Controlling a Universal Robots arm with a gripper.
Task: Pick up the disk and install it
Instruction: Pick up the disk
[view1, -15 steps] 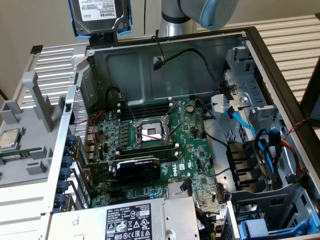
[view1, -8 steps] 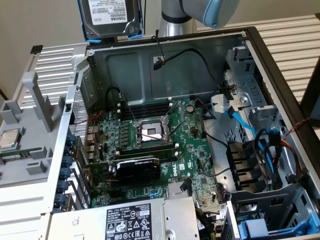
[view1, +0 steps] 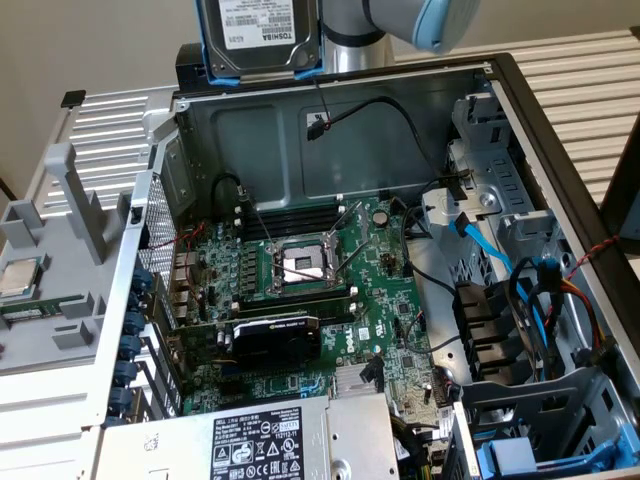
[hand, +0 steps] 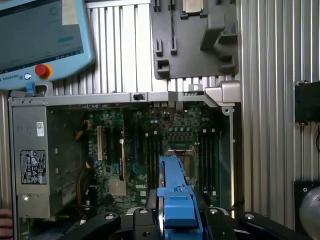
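The disk (view1: 258, 35), a silver drive with a white Toshiba label in a blue plastic frame, hangs in the air above the back wall of the open computer case (view1: 250, 130). It stands on edge with its label facing the exterior camera. In the wrist view my gripper (hand: 177, 217) is shut on the disk (hand: 175, 192), whose blue frame edge sits between the black fingers (hand: 141, 220). Below the disk lies the motherboard (hand: 150, 145). The arm (view1: 350, 30) rises behind the drive.
The grey power-supply box (view1: 270, 440) fills the case's near end. Drive bays with blue and black cables (view1: 520, 300) and another blue carrier (view1: 520, 455) line the exterior view's right. A grey tray with a processor (view1: 20, 275) lies outside. A teach pendant (hand: 40, 35) rests nearby.
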